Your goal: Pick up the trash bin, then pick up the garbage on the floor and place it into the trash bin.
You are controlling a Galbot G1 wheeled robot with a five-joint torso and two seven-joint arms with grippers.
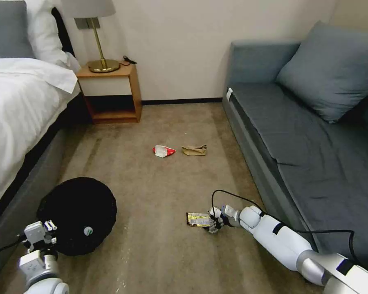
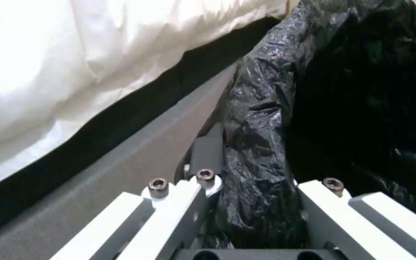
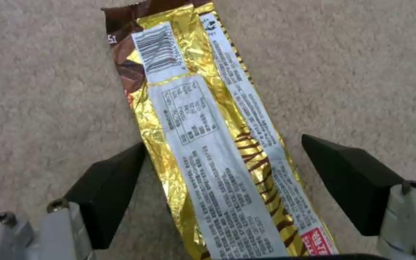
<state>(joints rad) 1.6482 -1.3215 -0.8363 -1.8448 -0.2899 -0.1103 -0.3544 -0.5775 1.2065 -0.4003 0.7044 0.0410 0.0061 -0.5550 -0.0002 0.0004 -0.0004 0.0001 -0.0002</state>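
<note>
Seemingly holding a bottle, the trash bin [image 1: 77,215] is gripped by the left hand [image 2: 254,202]; right hand [image 3: 222,187] spread around wrapper [image 3: 208,144].

Our white, rounded arms trail black cables; the right gripper [image 3: 222,187] wears black pads on grey, screw-studded fingers.

- Crinkled glossy black plastic on the bin liner [image 2: 265,119], right of frame.
- Shiny creased gold foil on the wrapper [image 3: 208,144], centre.
- Matt, short-pile carpet [image 3: 49,90].
- Polished brass lamp [image 1: 99,49] on a wooden nightstand [image 1: 110,92], upper left.
</note>
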